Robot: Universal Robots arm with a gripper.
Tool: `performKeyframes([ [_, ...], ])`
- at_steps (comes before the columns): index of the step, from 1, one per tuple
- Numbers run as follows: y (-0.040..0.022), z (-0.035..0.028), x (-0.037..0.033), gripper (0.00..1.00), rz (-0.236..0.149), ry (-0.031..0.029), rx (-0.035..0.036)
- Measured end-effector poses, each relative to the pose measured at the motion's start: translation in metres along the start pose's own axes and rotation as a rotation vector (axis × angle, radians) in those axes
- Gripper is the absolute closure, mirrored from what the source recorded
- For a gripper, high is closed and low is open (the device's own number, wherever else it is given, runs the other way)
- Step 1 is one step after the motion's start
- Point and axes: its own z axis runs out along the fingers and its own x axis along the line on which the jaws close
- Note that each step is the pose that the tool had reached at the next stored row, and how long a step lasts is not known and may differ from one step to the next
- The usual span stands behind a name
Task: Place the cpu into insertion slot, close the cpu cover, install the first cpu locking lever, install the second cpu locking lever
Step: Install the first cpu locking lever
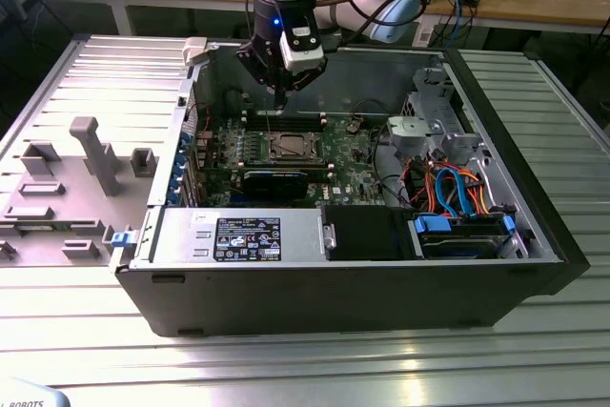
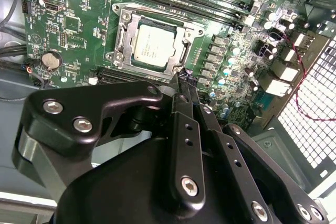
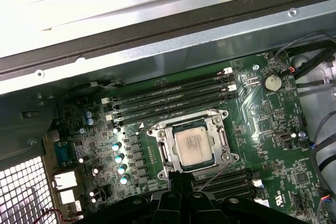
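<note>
cpu (image 2: 154,45): flat square chip, dull silver top with faint print, seated in the insertion slot (image 2: 152,66). the slot's dark bed shows as a narrow border round the chip.

cpu cover (image 2: 122,30): thin stamped metal frame, bright and slightly scuffed, with 1 big square window. it lies flat around the chip in both wrist views, so it reads as closed.

locking lever (image 3: 215,176): in the first wrist view 1 thin grey wire rod slants from a corner of the slot toward the fingertips, off the frame's edge. it looks unlatched. i cannot make out the other lever.

gripper (image 2: 185,77): 2 long black fingers, matte with bolt heads, pressed together to 1 narrow tip with nothing between them. the tip hangs just beside the slot's edge, near the rod's free end. i cannot tell if it touches.

judgement: steps 1 and 2 are done, and the first lever step is in hand. work here calls for fine aim. the rod is slim, springy and round, easy to slip off, and must be kept clear of the chip.

around: green motherboard (image 3: 262,124), long dark memory slots (image 3: 168,98) on both sides of the cpu slot, and the open black computer case (image 1: 362,264) on a ribbed metal table (image 1: 534,350).
</note>
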Motion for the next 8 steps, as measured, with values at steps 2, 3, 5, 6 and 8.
performKeyframes([
  [2,0.0000,0.0000,0.0000,0.89,-0.002,0.0000,0.0001],
  [3,0.0000,0.0000,0.0000,0.89,-0.005,0.0001,0.0000],
  [5,0.0000,0.0000,0.0000,0.89,-0.010,0.0002,0.0001],
  [6,0.0000,0.0000,0.0000,0.89,-0.013,0.0002,0.0000],
  [8,0.0000,0.0000,0.0000,0.89,-0.022,0.0003,0.0001],
])
